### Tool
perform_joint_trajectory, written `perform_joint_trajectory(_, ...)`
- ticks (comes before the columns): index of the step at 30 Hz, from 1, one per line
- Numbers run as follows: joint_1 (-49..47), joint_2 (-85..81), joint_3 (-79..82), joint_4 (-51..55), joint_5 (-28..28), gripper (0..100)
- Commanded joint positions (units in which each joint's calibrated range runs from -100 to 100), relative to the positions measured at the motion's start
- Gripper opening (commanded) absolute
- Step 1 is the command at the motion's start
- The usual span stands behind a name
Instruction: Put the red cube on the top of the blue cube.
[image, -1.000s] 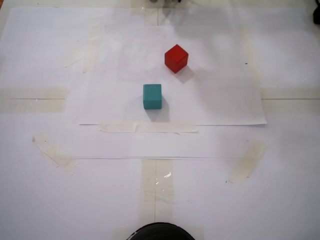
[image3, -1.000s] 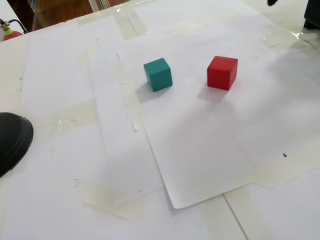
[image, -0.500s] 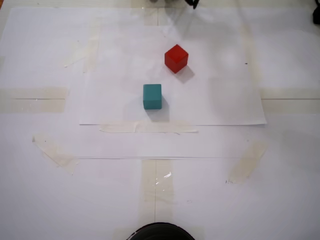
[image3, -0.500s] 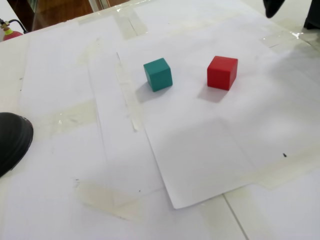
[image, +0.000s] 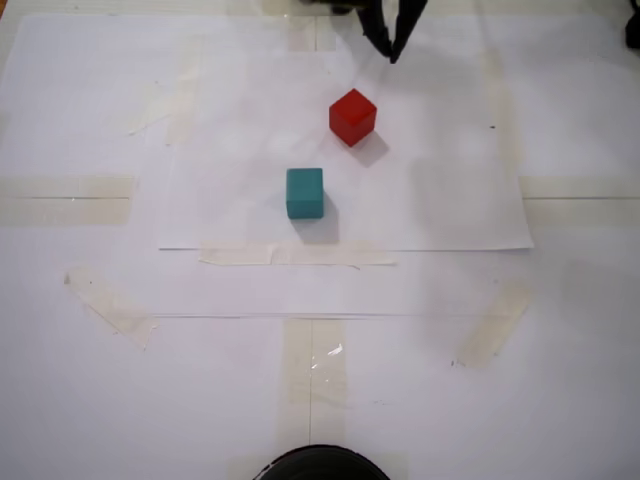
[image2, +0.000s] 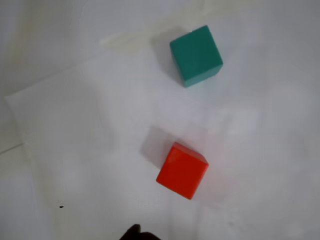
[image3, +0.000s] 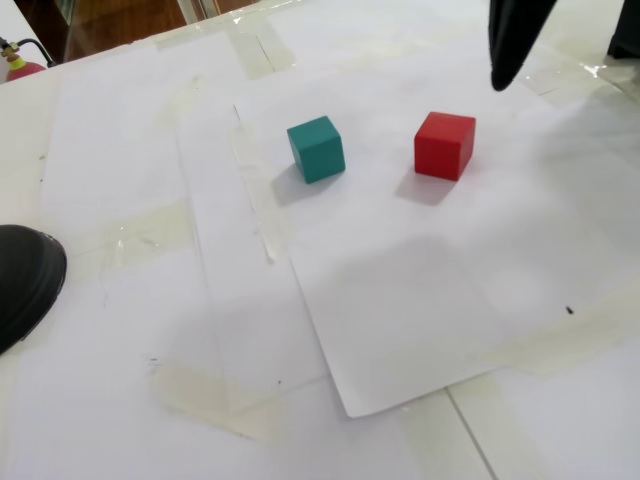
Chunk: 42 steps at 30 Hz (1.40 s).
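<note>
The red cube (image: 352, 117) (image3: 444, 145) rests on a white paper sheet, with the blue cube (image: 304, 193) (image3: 317, 149), teal in colour, a short way off on the same sheet. Both stand alone and apart. My black gripper (image: 393, 55) (image3: 498, 80) reaches in from the top edge of both fixed views and hovers short of the red cube. Its fingers meet at the tips and hold nothing. The wrist view looks down on the red cube (image2: 182, 170) and the blue cube (image2: 196, 55); only a dark fingertip (image2: 136, 233) shows at its bottom edge.
White paper sheets (image: 450, 200) taped to the table cover the work area, with tape strips (image: 110, 300) around them. A round black object (image: 320, 463) (image3: 25, 280) sits at the table's near edge. Another dark object (image: 633, 30) stands at the far corner.
My gripper has come into both fixed views from the top edge and moved down toward the red cube. Neither cube has moved.
</note>
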Motion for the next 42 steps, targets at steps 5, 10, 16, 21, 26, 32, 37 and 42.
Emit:
perform_joint_trajectory(5,2.38,2.04,-5.2,-1.22,-2.15,0)
perform_joint_trajectory(10,3.21,2.04,-7.01,1.23,-2.1,0)
perform_joint_trajectory(16,5.63,5.56,-11.28,8.08,-2.15,0)
perform_joint_trajectory(21,7.0,8.74,-12.01,8.24,-2.1,0)
perform_joint_trajectory(26,8.51,13.54,-17.54,11.83,-2.15,0)
perform_joint_trajectory(32,8.89,16.29,-21.27,11.34,-2.15,0)
perform_joint_trajectory(37,8.28,17.41,-21.63,9.46,-2.25,0)
perform_joint_trajectory(42,7.75,18.52,-21.54,6.69,-2.39,0)
